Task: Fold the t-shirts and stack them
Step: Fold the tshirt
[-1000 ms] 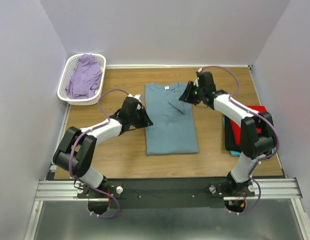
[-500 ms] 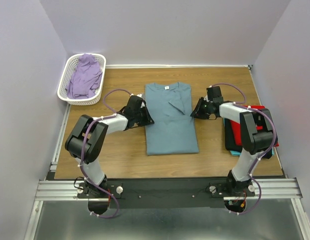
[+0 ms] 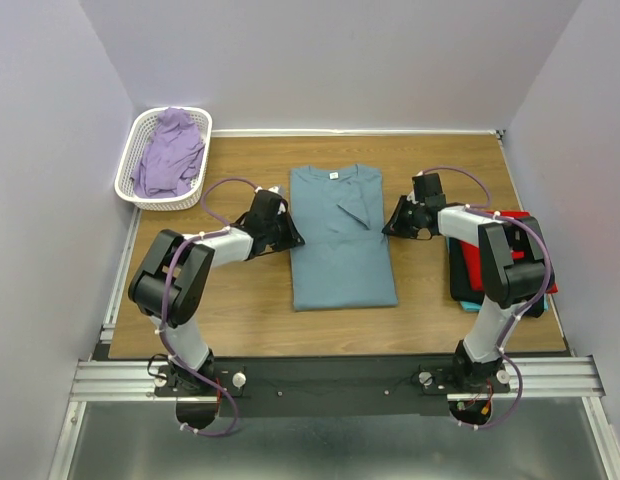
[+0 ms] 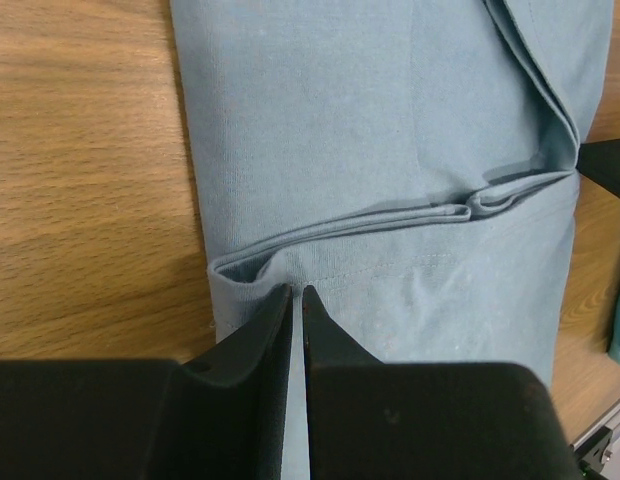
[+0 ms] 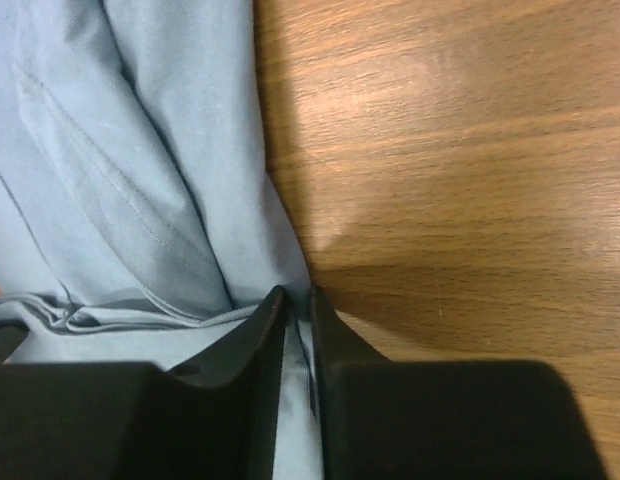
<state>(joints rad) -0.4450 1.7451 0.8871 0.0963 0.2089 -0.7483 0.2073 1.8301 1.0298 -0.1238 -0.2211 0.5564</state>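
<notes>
- Left pincer (image 3: 291, 236): shut empty, tips resting on the blue-grey t-shirt (image 3: 340, 250) near its left side edge. In the wrist view the cloth lies beneath the tips, just below a folded-over ridge.
- Right pincer (image 3: 389, 228): closed on the opposite side edge of the same shirt. Cloth is nipped between the tips, with bare wood immediately beside them.
- Both pincers sit at roughly the same level, in the upper half of the shirt.
- Blue-grey t-shirt: lies flat at the middle of the bench (image 3: 240, 300), collar and white neck label (image 3: 333, 174) at the far end. Both sides are turned in, so it forms a narrow rectangle.
- Progress, as judged: the side folds on this shirt are done. The crosswise fold is not yet made, and the pincers at both edges look like preparation for it. After that the shirt has to go onto the stack.
- Stack: at the right edge of the bench, partly hidden under the right arm. A red t-shirt (image 3: 468, 260) lies on top, a turquoise t-shirt (image 3: 471, 305) shows as a sliver at the near end, and a dark layer (image 3: 456, 282) lies between that I cannot identify.
- Container: a white lattice basket (image 3: 127, 178) stands at the far left corner, well apart from the work. It holds one crumpled lilac garment (image 3: 170, 152), unfolded, which likely remains to be processed.
</notes>
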